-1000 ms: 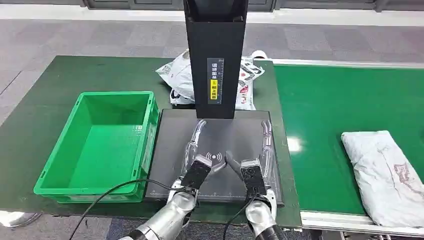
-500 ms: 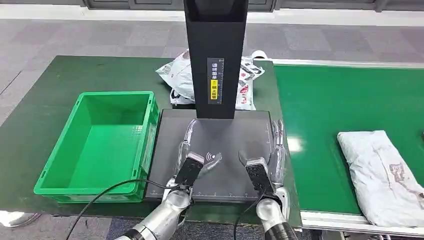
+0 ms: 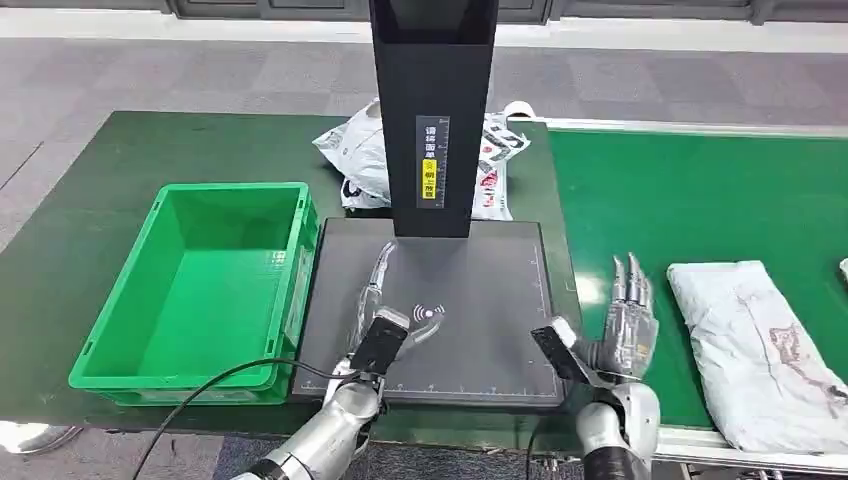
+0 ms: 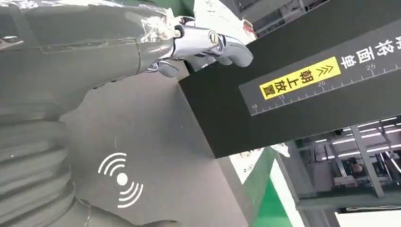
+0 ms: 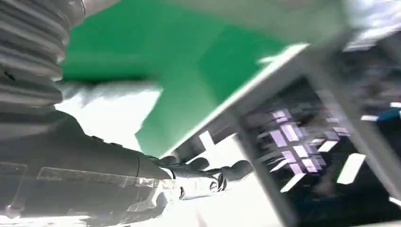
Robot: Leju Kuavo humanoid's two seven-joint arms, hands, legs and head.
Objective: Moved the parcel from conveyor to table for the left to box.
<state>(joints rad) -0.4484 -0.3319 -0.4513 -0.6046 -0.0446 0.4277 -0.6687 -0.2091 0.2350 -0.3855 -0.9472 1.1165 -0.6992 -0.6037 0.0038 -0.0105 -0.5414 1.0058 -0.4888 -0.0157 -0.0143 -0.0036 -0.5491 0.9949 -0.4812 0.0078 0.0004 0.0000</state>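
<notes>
White parcel (image 3: 765, 350): lying on the green conveyor (image 3: 680, 200), lower right of the head view. Right hand (image 3: 625, 325): over the conveyor edge just left of the parcel, fingers apart, holding nothing. Left hand (image 3: 378, 300): lower centre, over the black scanner pad (image 3: 480, 300), fingers extended, empty. Green box (image 3: 195, 290): left, on the table.

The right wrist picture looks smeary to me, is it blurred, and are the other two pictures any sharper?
Yes: the right wrist view is motion-blurred, its green belt and white parcel streaked and washed out. The head view is sharp, with a bright glare spot on the conveyor beside the right hand. The left wrist view is crisp; the yellow label on the black column reads cleanly.
</notes>
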